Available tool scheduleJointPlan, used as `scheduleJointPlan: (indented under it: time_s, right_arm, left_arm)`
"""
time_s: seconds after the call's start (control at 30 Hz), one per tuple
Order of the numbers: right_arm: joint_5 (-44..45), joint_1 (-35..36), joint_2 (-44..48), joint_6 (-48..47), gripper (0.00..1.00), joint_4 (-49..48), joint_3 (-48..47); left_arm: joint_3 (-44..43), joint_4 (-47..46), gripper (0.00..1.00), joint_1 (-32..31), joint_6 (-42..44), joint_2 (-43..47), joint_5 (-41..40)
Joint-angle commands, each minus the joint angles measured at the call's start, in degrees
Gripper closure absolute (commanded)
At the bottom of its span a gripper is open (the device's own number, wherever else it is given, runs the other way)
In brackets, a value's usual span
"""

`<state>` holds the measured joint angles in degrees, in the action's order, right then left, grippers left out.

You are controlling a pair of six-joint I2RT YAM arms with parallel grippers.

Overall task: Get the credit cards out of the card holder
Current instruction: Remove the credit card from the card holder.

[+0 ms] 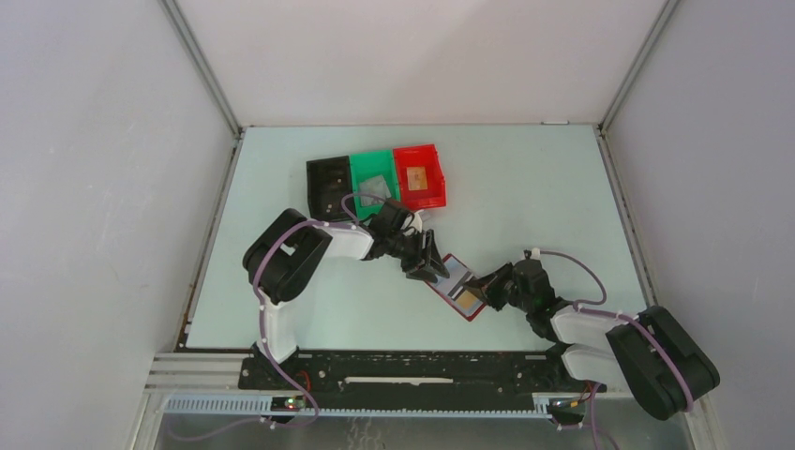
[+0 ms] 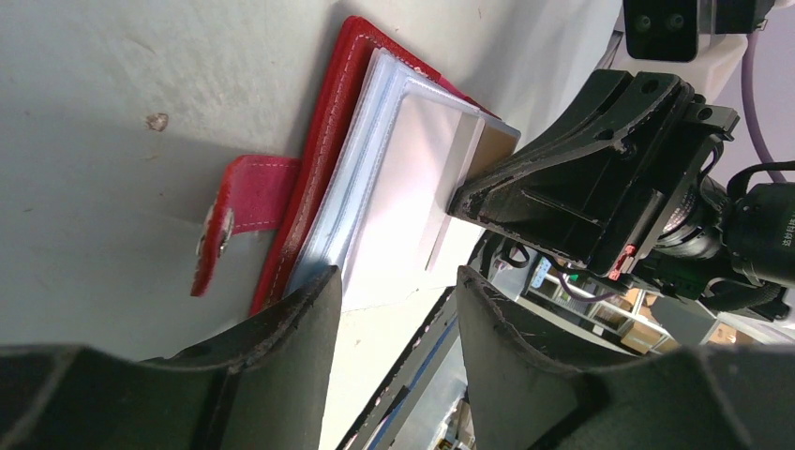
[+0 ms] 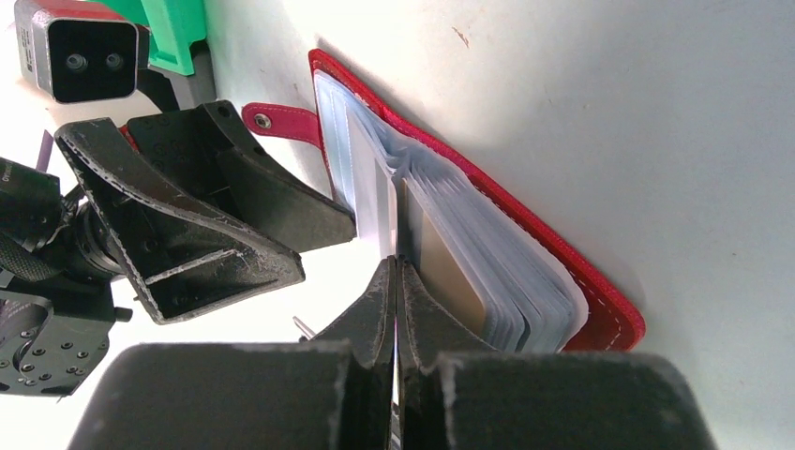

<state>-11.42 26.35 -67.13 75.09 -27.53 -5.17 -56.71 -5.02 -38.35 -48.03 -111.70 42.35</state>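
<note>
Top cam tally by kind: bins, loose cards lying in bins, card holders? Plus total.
Bins: 3 (black bin, green bin, red bin)
Loose cards in bins: 2 (grey card in green, tan card in red)
Open card holder: 1
Total: 6

Three bins (image 1: 319, 173) (image 1: 370, 157) (image 1: 417, 150) up at 12 o'clock. Two loose cards (image 1: 375, 186) (image 1: 419, 178) in them, one card holder (image 1: 459, 286), two grippers (image 1: 433, 267) (image 1: 487, 291).
</note>
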Motion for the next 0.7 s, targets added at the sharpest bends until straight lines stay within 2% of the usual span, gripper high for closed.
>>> scheduleJointPlan:
  time_s: [0.0,0.43,0.67]
  right_arm:
    - [1.47,0.02,0.64,-0.59,1.0,2.73,1.54]
    - [3.31,0.02,16.29,0.33,1.0,15.26,4.93]
    - [3.6,-0.07,22.97,-0.22,1.0,18.73,4.99]
  left_arm:
    - [-0.81,3.17,0.44,0.12,1.63,-1.67,-3.61]
    - [-0.98,3.17,0.44,0.2,1.43,-2.2,-3.79]
    - [-0.77,3.42,0.44,0.19,1.96,-0.78,-3.68]
